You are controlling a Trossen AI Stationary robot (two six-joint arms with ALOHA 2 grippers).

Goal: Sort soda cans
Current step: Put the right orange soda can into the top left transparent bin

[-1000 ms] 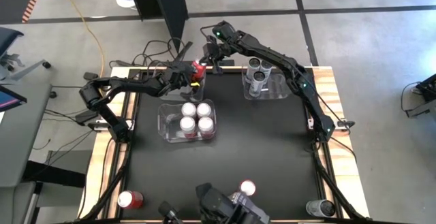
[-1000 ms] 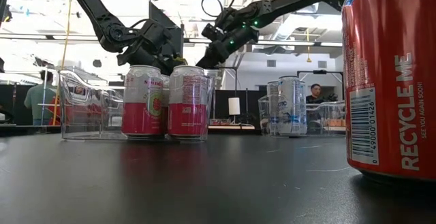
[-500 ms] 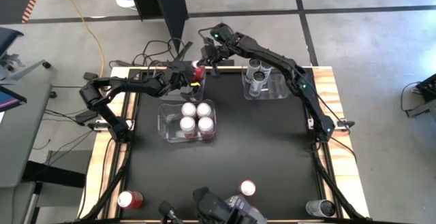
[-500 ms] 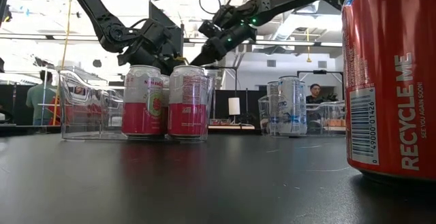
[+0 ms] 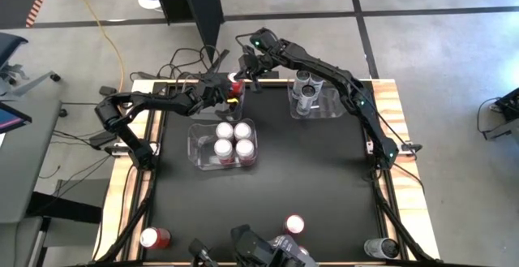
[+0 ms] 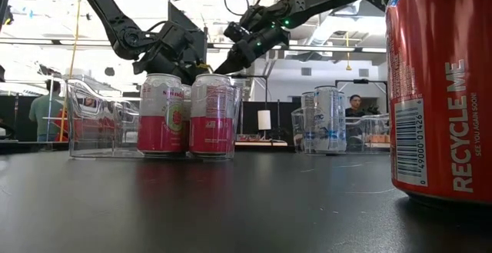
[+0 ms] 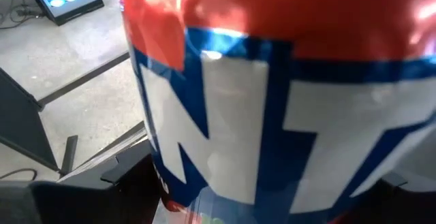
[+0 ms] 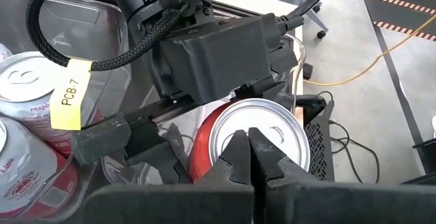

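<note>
The left tool (image 5: 228, 89) pinches a red can (image 5: 235, 85) at the far edge of the table (image 5: 324, 186), about 12 o'clock from the clear bin (image 5: 195, 144) that holds four pink-and-white cans (image 5: 233, 139). In the left wrist view the red can (image 7: 286, 81) fills the picture, so the grip is close and firm. The right tool (image 5: 250, 62) hovers just beyond it at 12 o'clock, its fingers pressed together right above the can's silver lid (image 8: 257, 139), as the right wrist view shows; whether they touch the lid I cannot tell.

The step in hand looks to be the placing of a red can: it sits over a clear bin (image 8: 61, 20) at the table's far side, which seems to be the one for reds. Dark grey cans (image 5: 306, 87) already stand in a third bin (image 5: 328, 109) toward 2 o'clock.

Still loose are a red can (image 5: 155, 237) at 7 o'clock, another can (image 5: 294, 223) at 6 o'clock with a red one looming large in the low view (image 6: 442, 91), and a grey can (image 5: 379, 248) at 5 o'clock.

The next move likely calls for the left tool to lower and let go of its can upright, while the right tool lifts clear so the two arms do not knock together. Then one arm must reach the near edge for the stragglers.
</note>
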